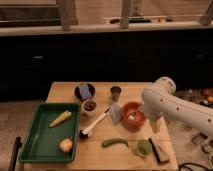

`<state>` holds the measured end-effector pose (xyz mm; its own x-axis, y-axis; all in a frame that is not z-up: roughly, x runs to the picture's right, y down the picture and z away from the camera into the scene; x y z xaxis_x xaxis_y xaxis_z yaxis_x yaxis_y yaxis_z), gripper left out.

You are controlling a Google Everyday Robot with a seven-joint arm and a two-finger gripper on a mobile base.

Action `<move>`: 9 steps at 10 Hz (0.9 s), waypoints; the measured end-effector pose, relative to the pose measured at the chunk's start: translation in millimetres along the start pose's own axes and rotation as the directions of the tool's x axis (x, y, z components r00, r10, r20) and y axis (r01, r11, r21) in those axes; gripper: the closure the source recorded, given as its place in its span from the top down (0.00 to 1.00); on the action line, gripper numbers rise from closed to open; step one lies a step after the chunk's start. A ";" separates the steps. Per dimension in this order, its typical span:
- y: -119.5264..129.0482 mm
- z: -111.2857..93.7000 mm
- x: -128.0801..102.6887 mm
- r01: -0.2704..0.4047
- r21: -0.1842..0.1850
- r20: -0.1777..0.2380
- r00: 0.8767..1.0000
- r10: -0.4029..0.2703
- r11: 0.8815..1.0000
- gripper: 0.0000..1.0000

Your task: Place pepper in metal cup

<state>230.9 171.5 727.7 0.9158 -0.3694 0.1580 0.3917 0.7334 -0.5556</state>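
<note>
The green pepper (115, 142) lies flat on the wooden table (65, 92) near the front edge, tapering to the right. The small metal cup (116, 92) stands upright at the back middle of the table. My white arm (167, 105) reaches in from the right. My gripper (155, 126) hangs at its lower end, just right of the orange-red bowl (133, 114), above and to the right of the pepper. It holds nothing that I can see.
A green tray (35, 145) at the left holds a pale yellow vegetable (60, 118) and a round yellowish piece (65, 145). A dark bowl (85, 91), a small white bowl (90, 106), a long-handled utensil (95, 125), a round light-green object (144, 147) and a dark block (160, 150) also stand on the table.
</note>
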 end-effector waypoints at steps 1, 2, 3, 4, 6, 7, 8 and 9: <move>3.2 5.4 1.3 0.009 -0.001 0.002 1.000 -0.009 1.000 0.80; 7.2 10.4 2.5 0.022 -0.001 0.004 1.000 -0.022 1.000 0.80; 10.4 13.9 2.6 0.031 -0.002 0.005 1.000 -0.031 1.000 0.80; 12.1 15.6 1.4 0.040 -0.002 0.006 0.999 -0.040 0.999 0.80; 17.2 25.0 -0.8 0.070 -0.002 0.013 0.997 -0.070 0.998 0.80; 21.9 29.3 0.4 0.076 -0.004 0.016 0.997 -0.076 0.997 0.80; 26.4 33.3 2.2 0.087 -0.003 0.022 0.996 -0.087 0.996 0.80; 31.5 35.5 5.8 0.093 -0.003 0.025 0.995 -0.093 0.996 0.80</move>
<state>251.7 212.7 740.1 0.8772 -0.4220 0.2291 0.4751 0.6940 -0.5409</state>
